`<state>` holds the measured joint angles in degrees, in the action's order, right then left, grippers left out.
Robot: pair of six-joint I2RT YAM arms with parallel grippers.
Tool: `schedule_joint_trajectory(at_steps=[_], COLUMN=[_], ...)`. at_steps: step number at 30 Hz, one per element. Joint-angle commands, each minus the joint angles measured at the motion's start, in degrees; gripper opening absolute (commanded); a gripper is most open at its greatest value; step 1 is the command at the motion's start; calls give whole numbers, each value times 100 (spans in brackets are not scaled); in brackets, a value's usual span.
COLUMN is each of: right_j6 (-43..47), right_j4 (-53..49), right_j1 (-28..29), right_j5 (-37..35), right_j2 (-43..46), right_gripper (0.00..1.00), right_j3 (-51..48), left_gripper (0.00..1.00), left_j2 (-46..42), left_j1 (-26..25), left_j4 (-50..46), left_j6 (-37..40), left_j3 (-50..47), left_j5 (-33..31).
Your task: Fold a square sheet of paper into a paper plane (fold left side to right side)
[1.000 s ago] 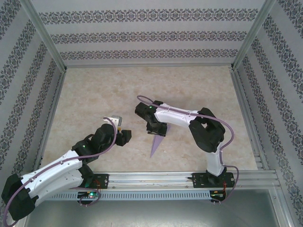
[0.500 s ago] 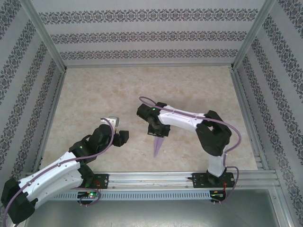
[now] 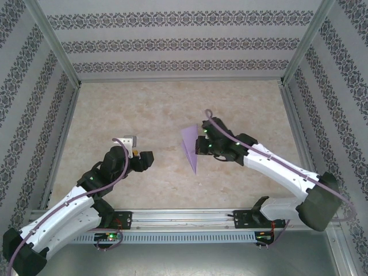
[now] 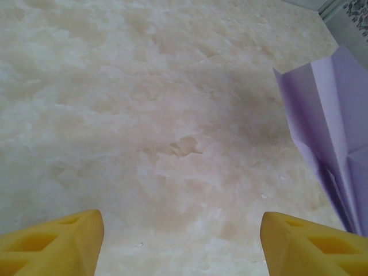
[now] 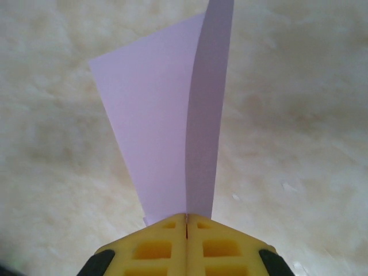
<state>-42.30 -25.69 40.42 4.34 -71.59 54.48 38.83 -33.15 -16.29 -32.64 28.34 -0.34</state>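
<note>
The square sheet of paper is folded into a narrow lavender paper plane [image 3: 188, 146], its sharp point toward the near edge. My right gripper [image 3: 201, 146] is shut on its folded edge. In the right wrist view the yellow fingers [image 5: 161, 241] meet with no gap at my right gripper [image 5: 187, 217], and the paper plane [image 5: 167, 132] stands up out of them, one flap spread left. My left gripper [image 3: 148, 158] is to the left of it, apart from it. It stands open [image 4: 179, 230] over bare table, with the paper plane [image 4: 333, 115] at the right edge of its view.
The marbled beige table [image 3: 144, 109] is enclosed by patterned walls on three sides, with aluminium posts [image 3: 54, 46] at the corners. A metal rail [image 3: 184, 217] carrying the arm bases runs along the near edge.
The right gripper has shut on the plane and carried it up and away from the near edge. The left gripper has opened wider and drawn slightly left.
</note>
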Motion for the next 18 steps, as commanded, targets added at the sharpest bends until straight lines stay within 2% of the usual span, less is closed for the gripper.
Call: schedule_joint_trajectory(at_steps=[1,4,8,13,18], right_j6=[208,117,-262,-482,-340], right_j4=[2181,2843,3987,4829,4872], right_j1=[-494,-609,-647,-637,-644], right_j5=[2135,2776,3355,3473,3252], right_j2=[-44,-325,-1153,-2145,-2517], right_gripper=[0,0,0,0,0], right_j3=[-774,-1113,-1532,-1773,-1840], left_gripper=[72,72,71,70,70], left_j2=[43,55,80,137,182], left_j1=[404,654,844,965,1003], left_j4=[351,364,504,514,303], left_j6=[-417,-536,-669,-640,-506], left_j3=[108,63,-114,-141,-22], left_j5=[875,1126,1310,1436,1427])
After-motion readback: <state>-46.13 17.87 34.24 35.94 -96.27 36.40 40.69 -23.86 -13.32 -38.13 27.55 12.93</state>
